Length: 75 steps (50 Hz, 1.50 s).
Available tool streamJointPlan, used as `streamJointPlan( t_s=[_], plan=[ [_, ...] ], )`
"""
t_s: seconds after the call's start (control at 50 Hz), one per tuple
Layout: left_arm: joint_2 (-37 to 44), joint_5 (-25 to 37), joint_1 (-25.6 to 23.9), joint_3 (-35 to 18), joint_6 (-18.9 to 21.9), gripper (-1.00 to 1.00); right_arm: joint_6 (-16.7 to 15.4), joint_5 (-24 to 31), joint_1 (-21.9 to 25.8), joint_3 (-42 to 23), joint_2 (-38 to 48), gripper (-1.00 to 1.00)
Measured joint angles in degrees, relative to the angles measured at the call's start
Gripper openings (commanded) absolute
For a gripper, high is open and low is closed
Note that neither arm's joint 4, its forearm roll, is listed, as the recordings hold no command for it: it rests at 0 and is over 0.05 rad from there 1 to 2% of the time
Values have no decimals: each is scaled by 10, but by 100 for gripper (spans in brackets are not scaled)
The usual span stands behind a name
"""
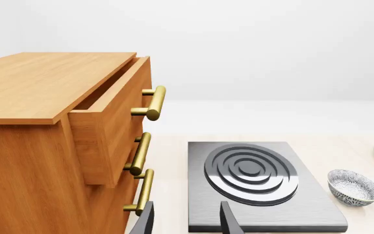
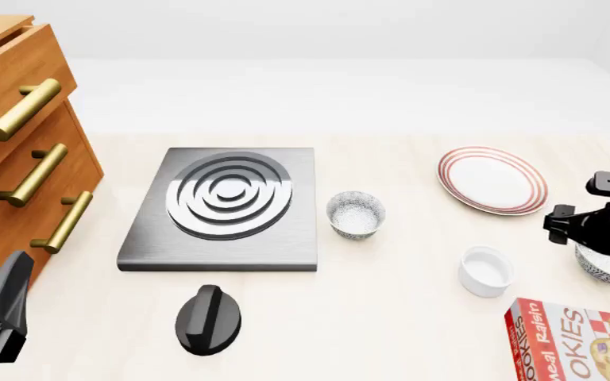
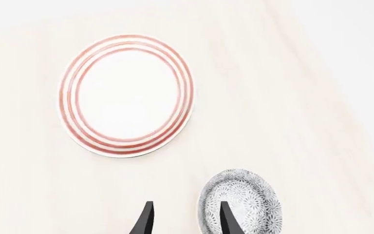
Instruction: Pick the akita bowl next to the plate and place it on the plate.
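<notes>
The right gripper (image 3: 183,219), jaws spread, hovers at the akita bowl (image 3: 242,204), near-right of the plate (image 3: 127,95); the left gripper's (image 1: 185,219) jaws are spread too.

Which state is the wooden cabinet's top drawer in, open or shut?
Open. In the left wrist view the top drawer juts out past the cabinet front, showing a gap beneath the cabinet top.

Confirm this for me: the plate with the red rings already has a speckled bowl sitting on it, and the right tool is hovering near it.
Not quite. The plate is bare, with nothing on it. The akita bowl sits on the table beside it, near the right tool, as the right wrist view shows. The rest stands.
</notes>
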Motion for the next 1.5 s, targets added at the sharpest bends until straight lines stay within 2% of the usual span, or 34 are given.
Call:
streamJointPlan(
  t_s=[0.18,0.54,1.22,1.24,1.5],
  plan=[
    [0,0,0,0,0,100,3,-44,-6,5,49,100],
    [0,0,0,0,0,100,6,-86,-8,9,100,100],
    [0,0,0,0,0,100,8,-129,-20,27,132,100],
    [0,0,0,0,0,100,8,-130,-20,28,132,-100],
    [0,0,0,0,0,100,-2,-133,-23,31,121,-100]
  ],
)
